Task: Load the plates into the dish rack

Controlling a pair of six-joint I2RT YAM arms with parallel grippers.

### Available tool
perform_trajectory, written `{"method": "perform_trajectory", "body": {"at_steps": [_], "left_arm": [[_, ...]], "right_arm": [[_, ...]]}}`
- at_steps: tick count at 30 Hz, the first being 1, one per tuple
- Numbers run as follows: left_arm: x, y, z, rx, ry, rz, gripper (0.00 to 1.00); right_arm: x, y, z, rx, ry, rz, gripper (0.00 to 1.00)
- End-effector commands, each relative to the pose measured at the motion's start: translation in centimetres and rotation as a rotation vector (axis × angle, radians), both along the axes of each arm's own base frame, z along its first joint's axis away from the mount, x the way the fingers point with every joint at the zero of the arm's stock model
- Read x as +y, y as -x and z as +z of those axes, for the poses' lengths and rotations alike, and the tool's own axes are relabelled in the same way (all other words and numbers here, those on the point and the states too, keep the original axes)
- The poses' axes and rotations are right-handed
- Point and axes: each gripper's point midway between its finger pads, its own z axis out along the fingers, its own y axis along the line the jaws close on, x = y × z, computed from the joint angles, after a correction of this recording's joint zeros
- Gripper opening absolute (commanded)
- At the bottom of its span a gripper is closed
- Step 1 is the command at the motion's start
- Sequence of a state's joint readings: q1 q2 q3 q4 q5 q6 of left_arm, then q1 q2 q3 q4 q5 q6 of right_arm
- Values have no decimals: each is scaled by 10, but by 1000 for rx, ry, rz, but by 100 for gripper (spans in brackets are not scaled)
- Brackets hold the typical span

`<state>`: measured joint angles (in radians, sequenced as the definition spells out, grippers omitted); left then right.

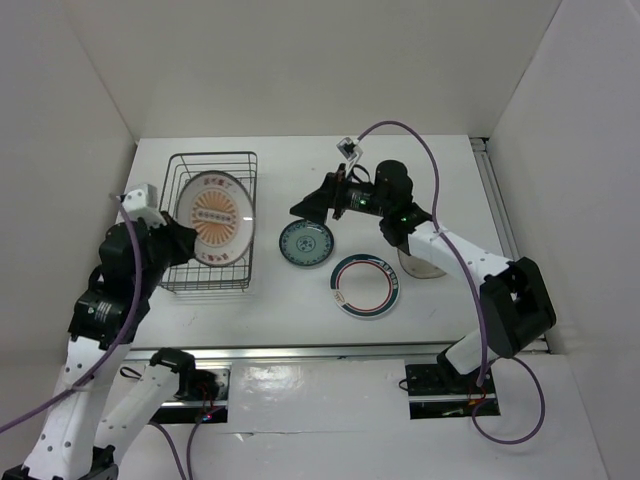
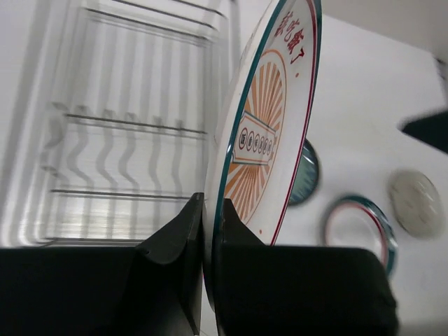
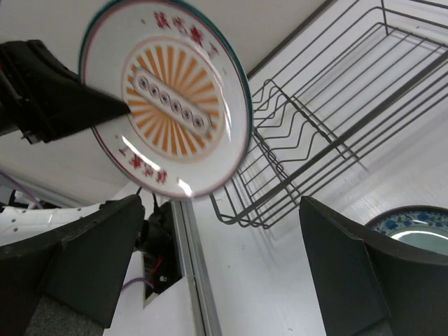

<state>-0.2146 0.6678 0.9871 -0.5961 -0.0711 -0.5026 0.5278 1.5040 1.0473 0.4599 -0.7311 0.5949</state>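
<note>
We find the left gripper (image 2: pixel 208 213) clamped on the lower rim of the white plate with the orange sunburst (image 2: pixel 269 133), one finger on each face and the jaws nearly together. The plate is held tilted, its patterned face turned partly upward and toward the right arm, and in the top view it sits over the middle of the dish rack (image 1: pixel 178 160). Its rim is clear of the rack's wires. The rack lies on the left part of the white table (image 1: pixel 300 320); we see no other plate in it. The right gripper (image 3: pixel 220 203) has its jaws spread wide with nothing between them. It hangs above the table just right of the rack, pointing toward the held plate. The small teal-patterned plate (image 1: pixel 306 243) lies flat on the table just beside the rack's right side, below and near the right gripper. The white plate with the dark green-and-red rim (image 1: pixel 366 285) lies flat to the right of the teal one, close by but apart from it. The small clear-grey glass plate (image 2: pixel 416 203) lies flat further right, partly under the right arm in the top view.
</note>
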Motion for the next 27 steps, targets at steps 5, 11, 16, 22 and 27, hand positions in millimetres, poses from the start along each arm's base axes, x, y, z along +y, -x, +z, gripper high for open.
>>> {"method": "perform_trajectory", "body": {"at_steps": [5, 11, 16, 22, 27], "left_arm": [[108, 13, 42, -120, -208, 558, 0], [131, 3, 61, -176, -408, 637, 0], [134, -20, 69, -167, -637, 580, 0], [119, -39, 73, -195, -738, 441, 0], [122, -49, 57, -141, -786, 451, 0]], "right_arm": [[-4, -4, -8, -22, 38, -25, 100], [-3, 3, -29, 29, 44, 9, 100], [-2, 10, -40, 65, 42, 37, 100], [-5, 16, -43, 66, 51, 47, 100], [-9, 17, -51, 84, 60, 47, 100]]}}
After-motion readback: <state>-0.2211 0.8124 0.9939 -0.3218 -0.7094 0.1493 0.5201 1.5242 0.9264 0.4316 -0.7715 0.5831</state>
